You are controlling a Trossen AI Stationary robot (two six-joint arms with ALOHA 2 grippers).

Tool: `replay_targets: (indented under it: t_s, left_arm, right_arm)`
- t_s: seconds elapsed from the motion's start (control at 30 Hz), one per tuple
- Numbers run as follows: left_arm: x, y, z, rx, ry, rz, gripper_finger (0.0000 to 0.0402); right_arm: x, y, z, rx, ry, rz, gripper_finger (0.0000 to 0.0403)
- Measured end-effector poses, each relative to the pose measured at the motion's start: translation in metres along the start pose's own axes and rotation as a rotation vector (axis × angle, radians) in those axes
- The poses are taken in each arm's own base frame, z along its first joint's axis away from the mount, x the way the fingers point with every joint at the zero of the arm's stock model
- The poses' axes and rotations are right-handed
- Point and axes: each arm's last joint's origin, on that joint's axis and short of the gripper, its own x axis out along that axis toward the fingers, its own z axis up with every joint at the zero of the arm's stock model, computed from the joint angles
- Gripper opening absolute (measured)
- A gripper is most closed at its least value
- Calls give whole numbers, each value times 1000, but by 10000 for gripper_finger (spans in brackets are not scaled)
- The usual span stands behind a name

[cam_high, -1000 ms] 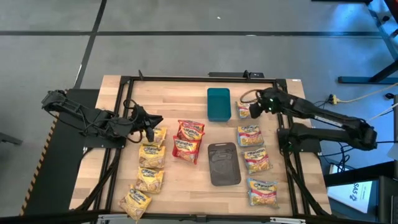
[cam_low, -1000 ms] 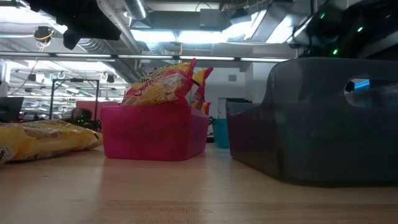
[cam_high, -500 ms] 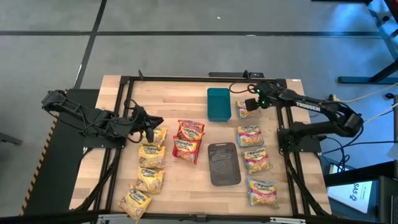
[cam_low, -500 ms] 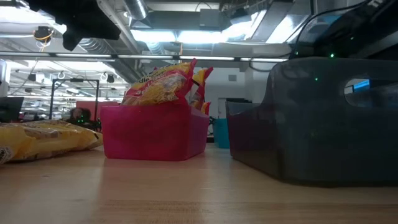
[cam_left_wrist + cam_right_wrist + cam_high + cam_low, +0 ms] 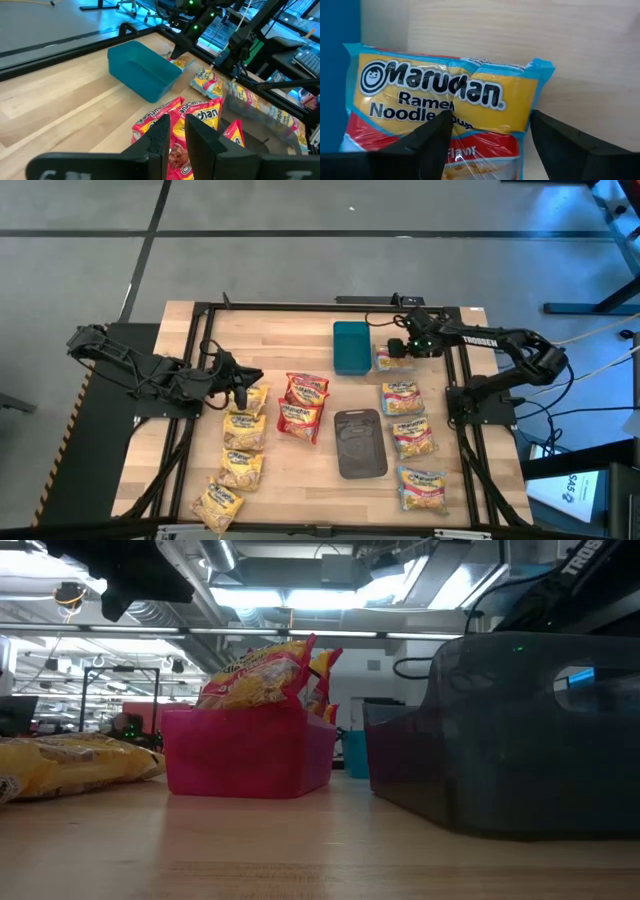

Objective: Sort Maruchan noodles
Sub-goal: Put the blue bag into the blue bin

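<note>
Hovering over a blue-edged noodle packet (image 5: 445,105), the right end effector (image 5: 403,347) holds its fingers (image 5: 432,140) spread wide, one over the packet's face, the other just off its edge, gripping nothing. The packet lies on the desk (image 5: 290,345) just beside the teal tray (image 5: 351,346). Beyond the tray, the left end effector (image 5: 240,393) waits, nearly closed and empty.

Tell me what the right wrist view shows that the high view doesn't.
Only the right wrist view shows the Maruchan Ramen Noodle lettering on the blue-edged packet, under the open right hand. Only the high view shows the yellow packets, red packets, grey tray and left hand. Both show that packet beside the teal tray.
</note>
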Motion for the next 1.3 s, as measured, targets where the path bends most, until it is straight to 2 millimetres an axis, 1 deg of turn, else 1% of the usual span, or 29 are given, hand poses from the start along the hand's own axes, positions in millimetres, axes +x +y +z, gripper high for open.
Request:
replay_targets:
  t_s: [0.17,0.4,0.57,0.9,1.03,1.17,1.3]
  left_arm:
    - [0,0,0,1,1,1,53]
    - [0,0,0,4,3,2,53]
    - [0,0,0,4,3,2,53]
    - [0,0,0,5,3,3,53]
    - [0,1,-1,7,5,4,53]
    - [0,0,-1,7,5,4,53]
    - [0,0,-1,7,5,4,53]
  right_arm:
    - [2,0,0,36,23,27,262]
    - [2,2,-1,80,51,64,220]
    - [2,3,0,82,50,81,170]
    - [2,3,0,66,46,90,48]
    - [-2,4,0,47,33,111,9]
    - [-13,4,-1,25,4,133,5]
    - [-28,2,-4,17,-42,132,2]
